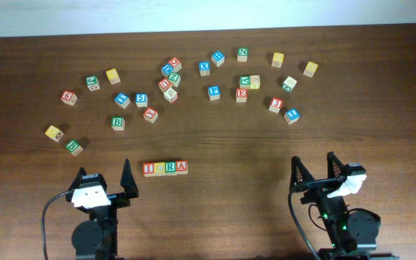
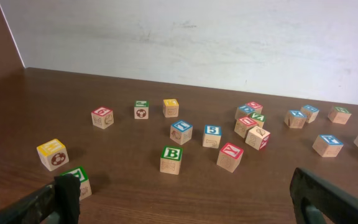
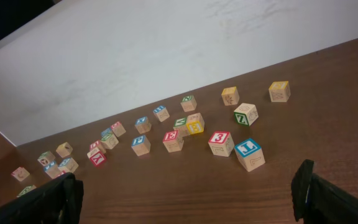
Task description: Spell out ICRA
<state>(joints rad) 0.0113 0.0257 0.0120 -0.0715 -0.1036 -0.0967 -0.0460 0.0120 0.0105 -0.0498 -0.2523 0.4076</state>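
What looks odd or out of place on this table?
In the row of four, the I, R and A read clearly, but the second cube shows a yellowish top with no letter I can make out, where a C belongs. The other cubes just lie scattered.

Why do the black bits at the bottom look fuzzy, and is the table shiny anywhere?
Left wrist view: the left gripper sits right at the lens, so its fingers blur; the green B cube looks sharp. Right wrist view: right gripper likewise, far cubes tiny. Overhead view: even light, no strong glare on the table, faint shadows.
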